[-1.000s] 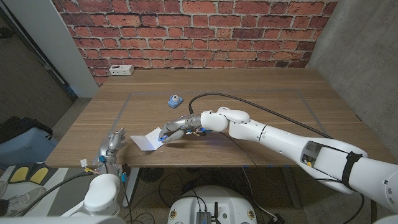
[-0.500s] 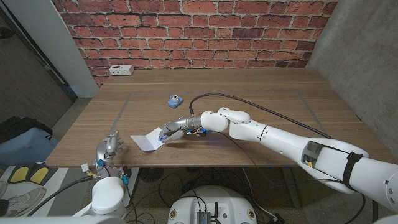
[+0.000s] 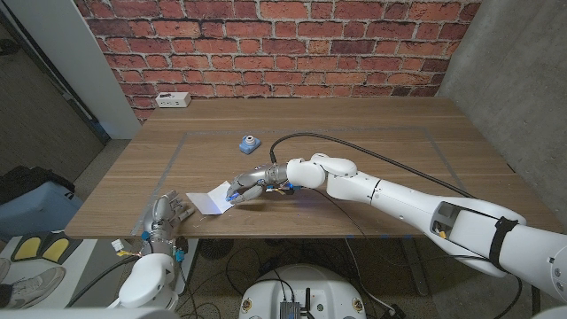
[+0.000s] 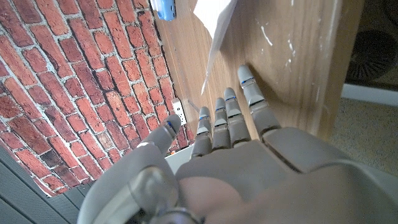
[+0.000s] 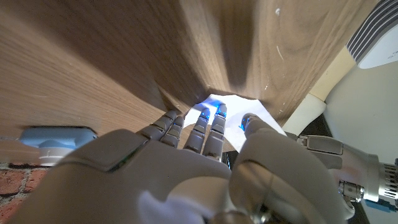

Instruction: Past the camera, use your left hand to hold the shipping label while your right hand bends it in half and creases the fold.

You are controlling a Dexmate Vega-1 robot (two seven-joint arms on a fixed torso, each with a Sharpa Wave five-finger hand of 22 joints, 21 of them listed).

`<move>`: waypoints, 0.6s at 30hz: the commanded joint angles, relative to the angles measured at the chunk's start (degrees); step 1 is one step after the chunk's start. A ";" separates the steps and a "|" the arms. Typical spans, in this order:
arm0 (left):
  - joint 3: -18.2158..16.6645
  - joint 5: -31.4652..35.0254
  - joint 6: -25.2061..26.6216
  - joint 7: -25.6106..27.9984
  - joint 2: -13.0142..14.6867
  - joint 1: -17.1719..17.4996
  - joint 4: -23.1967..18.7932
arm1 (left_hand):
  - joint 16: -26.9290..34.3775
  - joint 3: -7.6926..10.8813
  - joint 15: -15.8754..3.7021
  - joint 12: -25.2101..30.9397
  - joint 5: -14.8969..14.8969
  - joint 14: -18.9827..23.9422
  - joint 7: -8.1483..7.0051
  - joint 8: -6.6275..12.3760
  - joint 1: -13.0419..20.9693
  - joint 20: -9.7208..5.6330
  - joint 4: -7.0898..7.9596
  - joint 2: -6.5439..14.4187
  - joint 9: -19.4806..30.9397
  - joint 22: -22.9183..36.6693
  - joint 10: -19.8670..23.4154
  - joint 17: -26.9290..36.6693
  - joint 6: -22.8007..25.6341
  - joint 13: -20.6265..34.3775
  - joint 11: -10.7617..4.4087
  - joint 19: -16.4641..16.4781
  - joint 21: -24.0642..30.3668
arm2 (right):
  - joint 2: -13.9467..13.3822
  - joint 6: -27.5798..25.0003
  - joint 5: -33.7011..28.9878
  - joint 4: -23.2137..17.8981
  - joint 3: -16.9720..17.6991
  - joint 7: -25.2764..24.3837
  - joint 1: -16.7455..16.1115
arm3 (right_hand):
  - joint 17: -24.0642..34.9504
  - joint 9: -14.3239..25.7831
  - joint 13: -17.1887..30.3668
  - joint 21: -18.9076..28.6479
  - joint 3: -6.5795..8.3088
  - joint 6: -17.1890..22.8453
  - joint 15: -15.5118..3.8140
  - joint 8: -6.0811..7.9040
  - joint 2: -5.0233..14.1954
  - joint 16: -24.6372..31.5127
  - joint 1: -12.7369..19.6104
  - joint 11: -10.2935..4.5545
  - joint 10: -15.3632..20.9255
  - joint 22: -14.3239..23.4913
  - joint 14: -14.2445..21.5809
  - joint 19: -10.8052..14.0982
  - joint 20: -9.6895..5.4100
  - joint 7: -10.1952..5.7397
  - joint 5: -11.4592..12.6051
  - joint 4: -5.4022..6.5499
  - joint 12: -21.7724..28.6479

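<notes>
Lower left of the head view: left robot hand [image 3: 165, 217] now up at the near edge of the surface [image 3: 372, 142], fingers spread and holding nothing, fingertips just short of the shipping label [image 3: 211, 200]; over the last second it has come in from slightly higher and further left, closing on the label's near-left corner. Left wrist view agrees: fingers [image 4: 231, 118] extended over the wood, label [image 4: 213, 18] ahead, not touched yet. Left-center: label sits near the front edge, its right side lifted off the wood. Right of that, right robot hand [image 3: 252, 184] pinches the label's raised right edge, fingertips on white paper in the right wrist view [image 5: 211, 115]; that hand looks unmoved. Upper center: small blue camera [image 3: 250, 142] well behind the label, white outlet box [image 3: 171, 100] at upper left. Judgement: left-hand hold not yet made, fold only started, crease still to do.
</notes>
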 commanded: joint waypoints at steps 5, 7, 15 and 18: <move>-0.46 -16.23 -8.88 -11.95 1.42 -1.04 4.86 | 0.75 0.68 0.02 0.82 -0.34 3.56 3.79 0.34 -0.10 -1.10 -0.66 -0.81 -0.12 -0.10 3.40 -0.15 2.79 -0.51 0.03 5.18 0.82 | -0.25 0.16 0.98 -0.23 0.42 -0.15 -0.50 | 0.04 0.29 0.16 0.27 -0.28 0.76 -3.02 -0.17 -0.20 0.47 -0.61 -0.17 0.46 0.15 0.29 0.60 0.15 0.14 0.35 0.00 -0.07; -0.18 -16.11 -9.79 -11.74 1.59 -0.90 5.00 | 0.95 0.79 -0.22 1.01 -0.43 5.33 3.84 0.44 -0.16 -1.48 -1.05 -1.05 -0.15 -0.20 4.80 -0.26 3.97 -0.71 0.01 7.95 1.35 | -0.24 0.13 0.97 -0.23 0.40 -0.07 -0.47 | 0.00 0.29 0.16 0.26 -0.34 0.80 -3.05 -0.20 -0.21 0.48 -0.65 -0.08 0.50 0.15 0.32 0.61 0.19 0.11 0.35 -0.04 -0.09; 1.43 -14.37 -15.79 -13.95 1.89 -1.17 7.53 | 0.75 0.95 -0.45 1.06 -0.56 7.23 3.58 1.55 -0.53 -1.97 -1.32 -1.24 0.18 -0.29 6.62 -0.32 8.25 -0.94 0.07 9.76 1.09 | -0.34 0.23 1.22 -0.34 0.48 -0.08 -0.61 | -0.08 0.29 0.16 0.24 -0.38 0.85 -3.10 -0.28 -0.12 0.49 -0.66 -0.02 0.64 0.15 0.38 0.61 0.16 0.11 0.38 -0.13 -0.12; 1.86 -13.42 -18.25 -15.44 2.28 -1.69 8.86 | 0.03 0.62 -0.86 0.57 -0.87 6.87 3.52 3.41 -1.36 -1.94 -1.56 -1.98 1.12 -0.27 6.61 -0.33 14.10 -1.01 0.05 8.92 -0.16 | -0.47 0.20 1.32 -0.54 0.57 -0.14 -0.76 | -0.17 0.29 0.15 0.23 -0.40 0.91 -3.09 -0.33 -0.08 0.49 -0.62 -0.23 0.65 0.15 0.39 0.61 0.12 0.09 0.41 -0.24 -0.20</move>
